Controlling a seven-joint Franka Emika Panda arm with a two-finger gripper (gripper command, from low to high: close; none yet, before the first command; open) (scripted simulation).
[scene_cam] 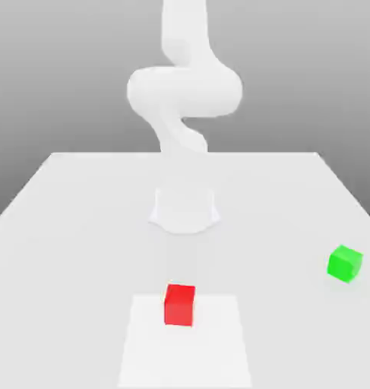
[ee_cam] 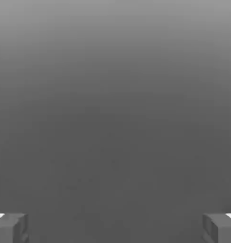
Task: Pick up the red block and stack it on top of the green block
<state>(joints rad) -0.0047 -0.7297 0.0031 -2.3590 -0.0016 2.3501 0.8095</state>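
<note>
red block [scene_cam: 179, 305]: one, plain, bright red. resting on the pale patch [scene_cam: 184, 365] of the table [scene_cam: 74, 251], near that patch's far edge, in front of the arm's base. not lifted.

green block [scene_cam: 345, 264]: one, plain, bright green. resting on the table toward the exterior view's right, well apart from the red block and off the pale patch; set at an angle, a corner turned forward. nothing on top of it.

arm [scene_cam: 185, 91]: one, white, rising from its base [scene_cam: 184, 213] behind the two blocks, its upper part running up past the top of the exterior view.

fingers [ee_cam: 115, 230]: one pair, grey, spread wide, with a broad gap between them. nothing held, nothing touched; neither block lies between them.

work done: none of the pick or the stack, as things lie. both blocks sit apart, each on its own spot.

work left: the whole of it, by my reckoning. reach the red block, close on it, lift, carry across to the green block, set down squarely on top, let go, draw clear. the green block's turned stance may call for some care in lining up the two.
</note>
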